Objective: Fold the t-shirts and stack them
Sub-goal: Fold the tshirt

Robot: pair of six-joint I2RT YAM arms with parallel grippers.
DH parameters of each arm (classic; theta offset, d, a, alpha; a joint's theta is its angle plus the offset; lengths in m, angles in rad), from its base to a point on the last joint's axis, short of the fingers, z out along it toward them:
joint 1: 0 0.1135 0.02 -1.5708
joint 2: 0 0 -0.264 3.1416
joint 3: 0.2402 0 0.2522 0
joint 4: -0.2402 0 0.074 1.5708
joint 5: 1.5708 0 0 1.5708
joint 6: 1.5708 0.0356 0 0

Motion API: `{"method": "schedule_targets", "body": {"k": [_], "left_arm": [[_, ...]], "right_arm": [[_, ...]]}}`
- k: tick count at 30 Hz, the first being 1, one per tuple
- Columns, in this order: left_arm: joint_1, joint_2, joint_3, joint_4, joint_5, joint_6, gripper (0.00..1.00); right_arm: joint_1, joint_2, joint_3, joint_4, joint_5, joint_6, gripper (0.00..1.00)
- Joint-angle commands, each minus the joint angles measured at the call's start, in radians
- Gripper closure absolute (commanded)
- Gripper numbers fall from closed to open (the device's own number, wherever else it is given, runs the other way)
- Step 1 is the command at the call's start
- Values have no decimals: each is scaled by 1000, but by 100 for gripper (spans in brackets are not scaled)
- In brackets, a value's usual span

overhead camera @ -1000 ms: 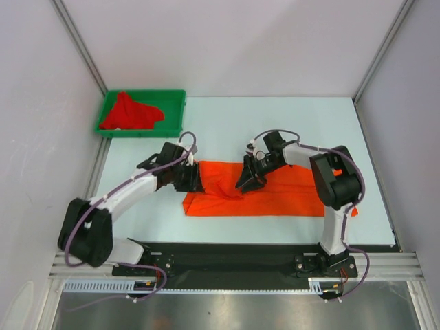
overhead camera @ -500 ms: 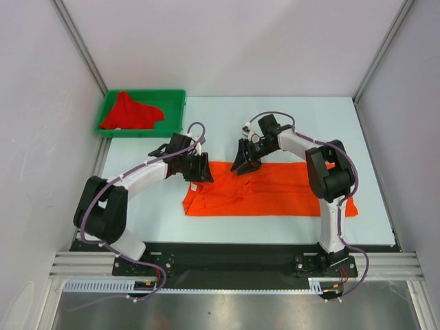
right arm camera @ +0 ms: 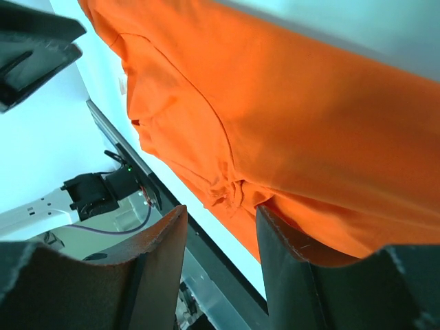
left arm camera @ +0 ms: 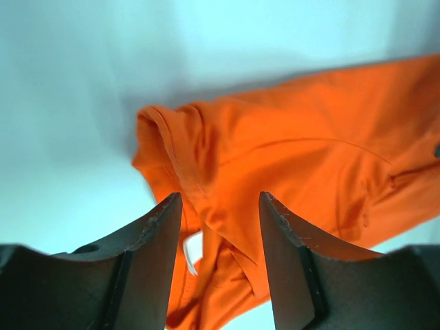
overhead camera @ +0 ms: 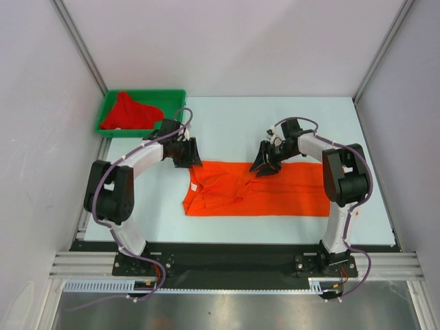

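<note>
The bright orange t-shirt [overhead camera: 289, 192] lies flat on the table as a long folded band, rumpled at its left end. My left gripper [overhead camera: 194, 161] hovers open over its far left corner. In the left wrist view the gripper [left arm camera: 220, 199] has bunched orange cloth [left arm camera: 309, 137] and a white neck label [left arm camera: 191, 253] below its gap. My right gripper [overhead camera: 260, 168] stands open at the shirt's far edge near the middle. In the right wrist view that gripper [right arm camera: 220, 210] holds nothing, with the cloth [right arm camera: 309, 124] beyond it. The red t-shirt [overhead camera: 130, 113] lies crumpled in the tray.
The green plastic tray [overhead camera: 144, 92] sits at the table's back left corner, close to my left arm. Grey walls enclose the table on three sides. The black base rail [overhead camera: 220, 258] runs along the near edge.
My left gripper has moved back, off the shirt's left part to its far left corner, and opened wider. The right gripper has slid right along the far edge.
</note>
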Motion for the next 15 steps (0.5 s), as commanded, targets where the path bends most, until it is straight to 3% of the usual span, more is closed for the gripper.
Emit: {"method": "schedule_targets", "body": {"k": [1, 10, 15], "left_arm": [[7, 62, 95, -34, -26, 42, 46], [35, 181, 208, -79, -61, 59, 53], [42, 230, 224, -88, -55, 65, 71]], "right_arm": [[-3, -50, -14, 30, 4, -2, 50], [-36, -6, 0, 65, 6, 38, 61], [-69, 2, -8, 82, 10, 49, 63]]}}
